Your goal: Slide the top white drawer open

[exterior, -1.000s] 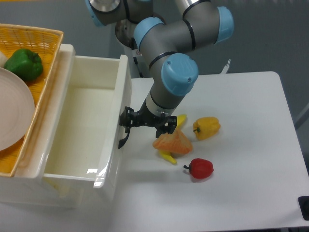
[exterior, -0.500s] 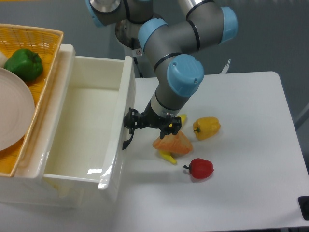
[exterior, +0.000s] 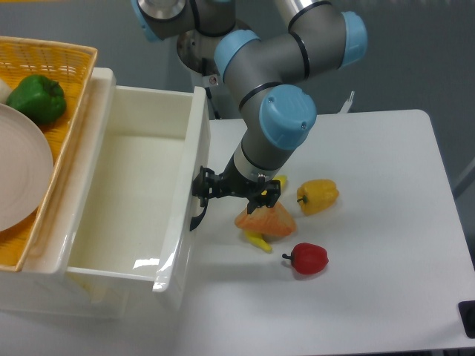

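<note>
White tabletop [exterior: 371,222] carries the top white drawer [exterior: 133,193], pulled far out. End effector [exterior: 202,194] is at its black handle [exterior: 197,217], jaws wide open.

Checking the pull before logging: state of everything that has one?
top white drawer: slid well out, interior empty
black handle: at the gripper, on the drawer front
gripper: at the handle; wide open
yellow wicker basket: on the cabinet top, holds a green pepper and a plate
</note>
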{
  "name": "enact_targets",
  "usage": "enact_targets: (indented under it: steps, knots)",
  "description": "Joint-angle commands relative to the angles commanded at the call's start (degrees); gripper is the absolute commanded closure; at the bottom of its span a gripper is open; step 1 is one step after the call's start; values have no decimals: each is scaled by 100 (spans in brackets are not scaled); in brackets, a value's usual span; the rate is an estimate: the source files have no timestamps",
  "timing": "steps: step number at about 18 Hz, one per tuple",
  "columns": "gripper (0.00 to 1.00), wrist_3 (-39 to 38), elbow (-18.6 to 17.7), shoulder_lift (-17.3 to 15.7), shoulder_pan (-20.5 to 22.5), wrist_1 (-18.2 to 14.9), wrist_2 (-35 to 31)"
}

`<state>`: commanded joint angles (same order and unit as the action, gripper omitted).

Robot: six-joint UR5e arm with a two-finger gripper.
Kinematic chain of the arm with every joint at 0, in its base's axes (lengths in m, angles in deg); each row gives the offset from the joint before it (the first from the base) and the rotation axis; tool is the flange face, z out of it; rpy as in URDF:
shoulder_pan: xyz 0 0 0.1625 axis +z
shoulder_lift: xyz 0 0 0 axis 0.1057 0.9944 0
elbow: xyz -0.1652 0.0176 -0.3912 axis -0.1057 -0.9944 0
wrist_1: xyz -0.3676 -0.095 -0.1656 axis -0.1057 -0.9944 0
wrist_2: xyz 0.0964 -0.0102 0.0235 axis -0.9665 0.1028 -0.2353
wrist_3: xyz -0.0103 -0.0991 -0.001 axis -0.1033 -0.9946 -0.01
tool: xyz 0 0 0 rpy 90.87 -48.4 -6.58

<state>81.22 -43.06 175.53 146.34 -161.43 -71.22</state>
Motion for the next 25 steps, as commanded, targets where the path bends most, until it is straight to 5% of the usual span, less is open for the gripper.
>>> enact_targets:
  steps: [25]
  knots:
    - [0, 0, -18, -62, 62, -123, 220]
